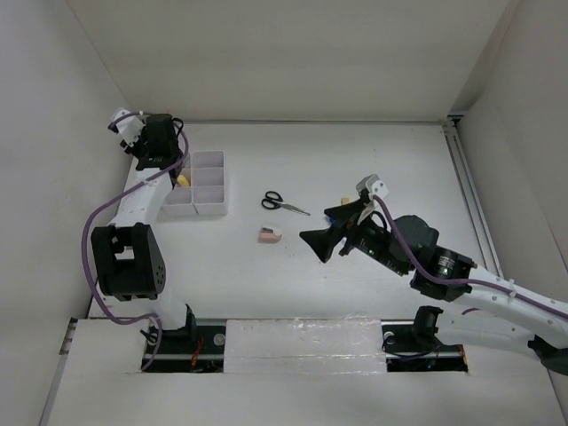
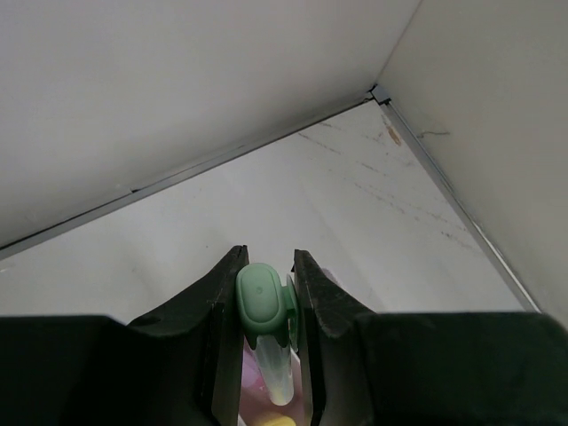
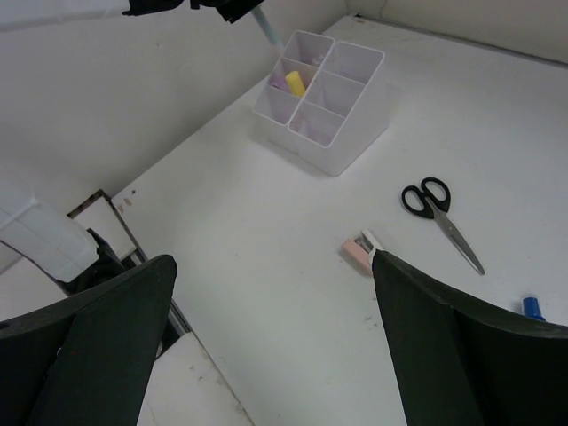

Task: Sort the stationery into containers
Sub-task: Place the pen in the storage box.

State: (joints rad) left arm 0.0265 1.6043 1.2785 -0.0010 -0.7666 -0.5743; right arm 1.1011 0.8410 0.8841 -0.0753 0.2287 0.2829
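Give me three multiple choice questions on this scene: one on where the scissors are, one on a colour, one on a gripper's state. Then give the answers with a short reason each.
1. Where do the scissors lie?
A) on the table, between the organiser tray and the right gripper
B) inside the tray
C) against the far wall

2. What colour is the cap of the highlighter held in the left gripper?
A) purple
B) green
C) red

3. The right gripper is
A) shut on the scissors
B) shut on the highlighter
C) open, holding nothing

Answers:
1. A. The top view shows them flat on bare table between tray and gripper.
2. B. The left wrist view shows a green cap clamped in that gripper.
3. C. The right wrist view shows its jaws wide apart with nothing between them.
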